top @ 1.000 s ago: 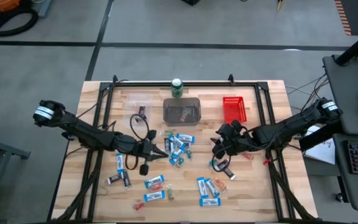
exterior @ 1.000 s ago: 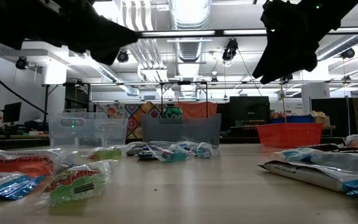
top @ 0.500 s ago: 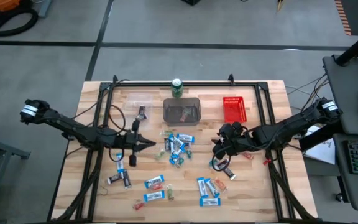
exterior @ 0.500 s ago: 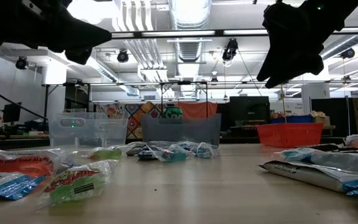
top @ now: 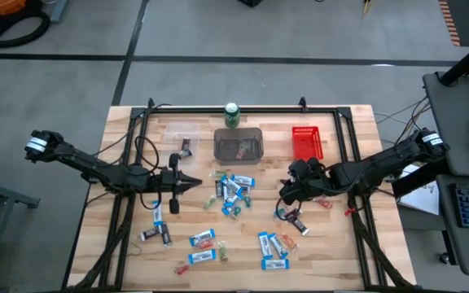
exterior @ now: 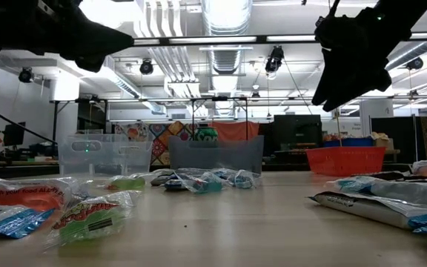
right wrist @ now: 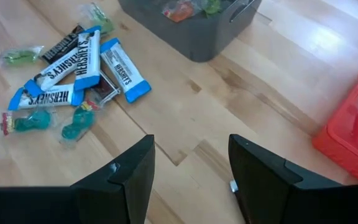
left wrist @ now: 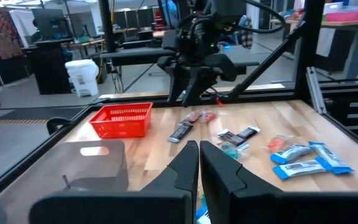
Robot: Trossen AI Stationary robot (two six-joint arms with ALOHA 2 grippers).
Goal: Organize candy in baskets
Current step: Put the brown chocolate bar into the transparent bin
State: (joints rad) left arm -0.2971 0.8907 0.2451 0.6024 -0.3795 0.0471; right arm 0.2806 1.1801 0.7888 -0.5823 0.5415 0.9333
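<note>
Candy lies loose on the wooden table: a pile of blue-and-white bars (top: 231, 190) in the middle, more bars at the near left (top: 158, 233) and near middle (top: 272, 248), and dark bars (top: 293, 218) under my right gripper. Three baskets stand on their bases in a far row: clear (top: 179, 133), grey (top: 238, 145) with some candy inside, and red (top: 306, 142). My left gripper (top: 195, 184) (left wrist: 199, 165) is shut and empty, held level left of the pile. My right gripper (top: 286, 194) (right wrist: 191, 180) hangs open above the table right of the pile, slanting down, empty.
A green drink can (top: 232, 114) stands behind the grey basket at the far edge. A black frame (top: 243, 107) runs round the table. Bare wood shows between the pile and the red basket (right wrist: 353, 130).
My left gripper has drawn back from the candy pile toward the table's left edge and tipped up to level, staying shut and empty. My right gripper has kept its place above the table and stayed open.
</note>
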